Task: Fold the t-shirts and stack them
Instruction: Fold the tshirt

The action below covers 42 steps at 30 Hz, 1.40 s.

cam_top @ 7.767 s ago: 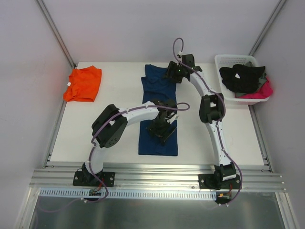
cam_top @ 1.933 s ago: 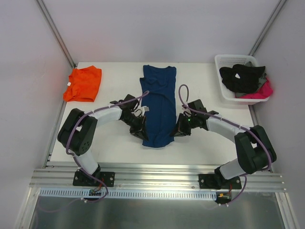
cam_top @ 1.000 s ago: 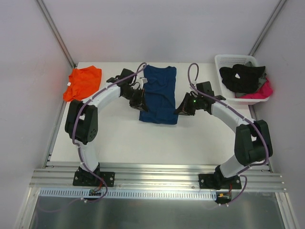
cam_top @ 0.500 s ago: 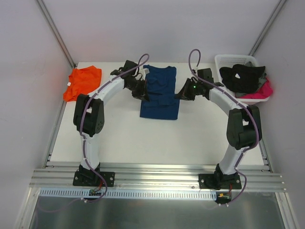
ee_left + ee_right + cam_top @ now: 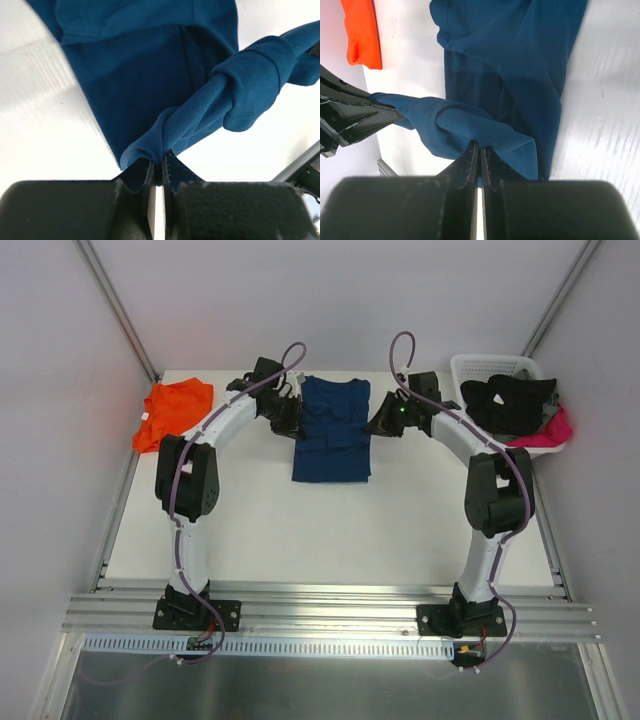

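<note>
Folding step: left gripper point(image 5: 160, 167), right gripper point(image 5: 480, 150) both clamped on navy t-shirt point(image 5: 332, 445) corners, far edge of table point(image 5: 250, 525). Next: lower, release evenly.

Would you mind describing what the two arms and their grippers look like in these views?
Both the left arm and right arm have white tubular links joined by black joint housings, on black base plates. A purple cable loops along each. A green light glows near the right wrist. The left gripper and right gripper have flat, dark fingers.
</note>
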Available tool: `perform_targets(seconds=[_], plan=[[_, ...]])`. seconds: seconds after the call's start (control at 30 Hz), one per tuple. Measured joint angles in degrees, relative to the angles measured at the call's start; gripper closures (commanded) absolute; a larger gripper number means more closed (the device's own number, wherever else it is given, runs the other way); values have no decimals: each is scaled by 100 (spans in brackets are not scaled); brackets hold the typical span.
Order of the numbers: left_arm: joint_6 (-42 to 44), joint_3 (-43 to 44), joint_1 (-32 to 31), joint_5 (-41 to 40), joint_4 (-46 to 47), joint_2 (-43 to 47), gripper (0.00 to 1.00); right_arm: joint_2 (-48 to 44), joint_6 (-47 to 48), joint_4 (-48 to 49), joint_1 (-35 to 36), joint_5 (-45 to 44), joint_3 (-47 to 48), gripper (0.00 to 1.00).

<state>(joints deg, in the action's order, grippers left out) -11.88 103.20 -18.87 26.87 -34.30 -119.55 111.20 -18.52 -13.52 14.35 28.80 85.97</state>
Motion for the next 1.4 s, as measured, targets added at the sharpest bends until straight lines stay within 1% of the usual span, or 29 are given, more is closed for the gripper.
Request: perform_targets(seconds=[0.33,0.47,0.7,1.0,1.03,1.07,1.1,1.13,1.17,1.2,1.23,1.33,1.4], plan=[[81,667,61,-179,35,-695,100,470,125,98,15,-57,328,99],[83,796,61,-216,63,-935,100,717,177,114,20,-116,540,99],[74,1005,61,-363,98,-1176,100,1027,254,131,37,-175,761,99],[11,1178,138,-621,107,-1226,100,1281,339,142,92,-260,1073,99],[0,1191,151,-645,122,-1226,93,1305,356,138,105,-271,1104,92],[-11,1200,164,-660,138,-1226,81,1327,363,138,116,-291,1132,84],[-9,1207,173,-688,155,-1226,59,1342,376,133,136,-317,1152,69],[-15,1207,173,-741,170,-1226,41,1353,389,125,151,-374,1169,48],[-46,1207,173,-804,188,-1226,13,1366,428,116,164,-444,1189,38],[-72,1207,173,-835,210,-1226,4,1377,479,103,175,-501,1217,31],[-116,1209,175,-903,210,-1226,1,1384,501,107,184,-549,1231,25],[-133,1209,173,-1121,214,-1226,1,1386,605,103,208,-680,1250,23],[-133,1207,175,-1266,216,-1213,1,1381,649,83,214,-748,1250,23]])
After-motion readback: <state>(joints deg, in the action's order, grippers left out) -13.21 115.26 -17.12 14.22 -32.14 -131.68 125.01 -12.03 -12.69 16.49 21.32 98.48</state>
